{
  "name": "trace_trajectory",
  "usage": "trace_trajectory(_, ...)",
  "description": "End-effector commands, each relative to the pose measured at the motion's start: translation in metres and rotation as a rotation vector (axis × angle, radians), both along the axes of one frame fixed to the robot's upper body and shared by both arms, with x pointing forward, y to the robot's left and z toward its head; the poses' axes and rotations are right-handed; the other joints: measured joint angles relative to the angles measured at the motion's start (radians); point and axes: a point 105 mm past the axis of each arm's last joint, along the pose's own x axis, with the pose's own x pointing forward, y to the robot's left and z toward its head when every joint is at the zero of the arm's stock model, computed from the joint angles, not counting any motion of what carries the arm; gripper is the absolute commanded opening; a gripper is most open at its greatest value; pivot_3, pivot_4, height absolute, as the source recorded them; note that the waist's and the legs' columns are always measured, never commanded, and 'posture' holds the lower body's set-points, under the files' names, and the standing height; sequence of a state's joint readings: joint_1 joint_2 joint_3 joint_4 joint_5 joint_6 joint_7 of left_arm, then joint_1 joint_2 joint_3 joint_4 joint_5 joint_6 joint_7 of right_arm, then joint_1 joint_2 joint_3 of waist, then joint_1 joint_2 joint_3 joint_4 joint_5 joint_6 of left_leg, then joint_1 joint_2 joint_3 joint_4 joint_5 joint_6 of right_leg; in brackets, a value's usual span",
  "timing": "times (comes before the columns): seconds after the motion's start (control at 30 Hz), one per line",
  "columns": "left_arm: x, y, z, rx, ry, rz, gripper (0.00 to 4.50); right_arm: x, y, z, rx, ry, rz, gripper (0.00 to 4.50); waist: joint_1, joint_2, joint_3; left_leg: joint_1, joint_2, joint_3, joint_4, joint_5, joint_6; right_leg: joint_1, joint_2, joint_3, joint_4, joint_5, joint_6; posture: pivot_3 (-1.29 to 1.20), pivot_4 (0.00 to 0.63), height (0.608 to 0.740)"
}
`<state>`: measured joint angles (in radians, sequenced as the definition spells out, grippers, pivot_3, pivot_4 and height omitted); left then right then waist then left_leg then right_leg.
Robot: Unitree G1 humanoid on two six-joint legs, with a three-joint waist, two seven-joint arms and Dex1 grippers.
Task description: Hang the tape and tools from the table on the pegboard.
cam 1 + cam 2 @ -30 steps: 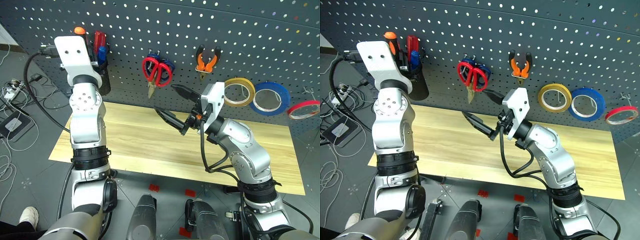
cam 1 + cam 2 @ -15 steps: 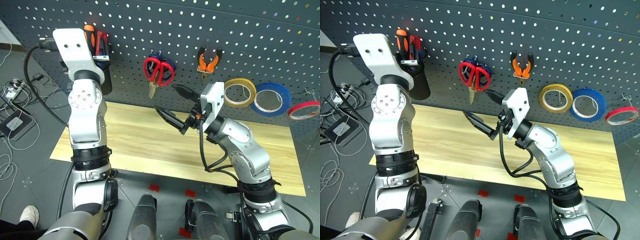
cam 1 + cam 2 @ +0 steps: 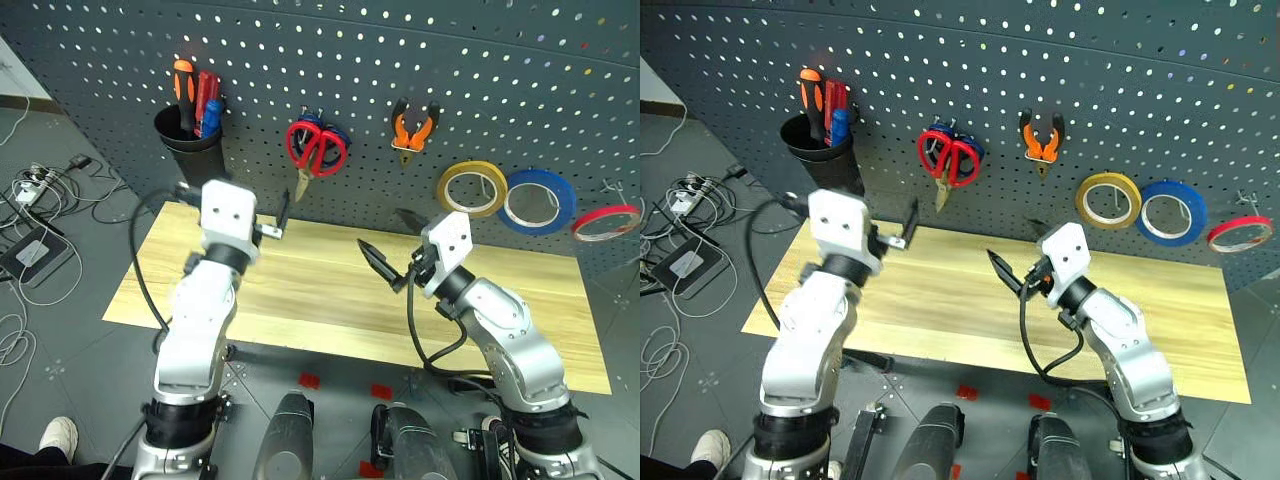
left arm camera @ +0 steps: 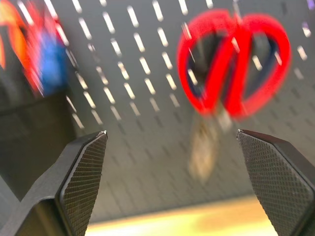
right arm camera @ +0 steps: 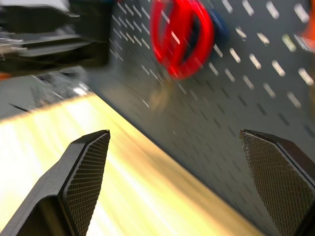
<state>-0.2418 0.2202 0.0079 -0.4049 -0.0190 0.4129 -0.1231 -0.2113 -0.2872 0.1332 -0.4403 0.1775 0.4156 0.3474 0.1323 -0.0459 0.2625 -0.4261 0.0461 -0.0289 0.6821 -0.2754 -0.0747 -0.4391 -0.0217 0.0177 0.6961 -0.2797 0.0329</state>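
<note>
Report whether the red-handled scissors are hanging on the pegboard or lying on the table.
Hanging: the red-handled scissors hang on the pegboard, blades down.

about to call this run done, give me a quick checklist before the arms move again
1. Thin red tape ring hangs on the dark grey pegboard: ok.
2. Red-handled scissors hang on the board: ok.
3. Orange-and-black pliers hang on the board: ok.
4. Orange-handled screwdriver stands in the black cup: ok.
5. Light wooden table has no tool left on it: ok.
6. Left gripper and right gripper fingers open, holding nothing: ok.
</note>
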Motion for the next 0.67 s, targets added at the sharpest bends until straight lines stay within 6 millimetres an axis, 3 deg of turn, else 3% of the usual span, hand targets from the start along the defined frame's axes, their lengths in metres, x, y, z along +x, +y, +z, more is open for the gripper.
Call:
trace_trajectory(0.03, 0.002, 0.003, -0.022, -0.054, 0.087, 0.013, 4.46, 0.004, -0.028, -0.013, -0.002, 0.047, -0.181, 4.5, -0.001, 0.001, -0.01, 0.0, 0.0, 0.0, 0.0, 0.0, 0.0, 0.0, 0.0, 0.0, 0.0, 0.0, 0.0, 0.18, 0.201, 0.74)
trace_trajectory(0.23, 0.009, 0.012, -0.065, -0.081, 0.25, 0.013, 4.46, -0.001, -0.074, -0.061, -0.031, 0.22, -0.43, 4.5, -0.004, 0.005, -0.036, 0.001, 0.0, 0.001, -0.001, -0.001, 0.002, 0.002, 0.0, 0.001, -0.001, 0.0, 0.0, 0.14, 0.187, 0.74)
trace_trajectory(0.37, 0.01, 0.015, -0.093, -0.103, 0.345, 0.007, 4.46, -0.007, -0.094, -0.084, -0.061, 0.296, -0.531, 4.5, -0.015, 0.013, -0.047, 0.008, -0.001, 0.002, -0.003, -0.003, 0.005, 0.01, 0.0, 0.001, -0.01, 0.0, 0.0, 0.12, 0.18, 0.74)
trace_trajectory(0.53, 0.006, 0.02, -0.111, -0.13, 0.414, 0.017, 4.46, -0.017, -0.112, -0.101, -0.057, 0.369, -0.637, 4.5, -0.035, 0.02, -0.058, 0.013, 0.0, 0.001, -0.004, -0.006, 0.011, 0.018, 0.0, 0.0, -0.015, 0.0, 0.0, 0.1, 0.178, 0.74)
trace_trajectory(0.67, 0.003, 0.021, -0.116, -0.132, 0.435, 0.025, 4.46, -0.02, -0.111, -0.101, -0.047, 0.375, -0.651, 4.5, -0.049, 0.022, -0.061, 0.013, -0.001, 0.001, -0.004, -0.006, 0.011, 0.018, 0.0, 0.001, -0.016, 0.0, 0.0, 0.09, 0.181, 0.74)
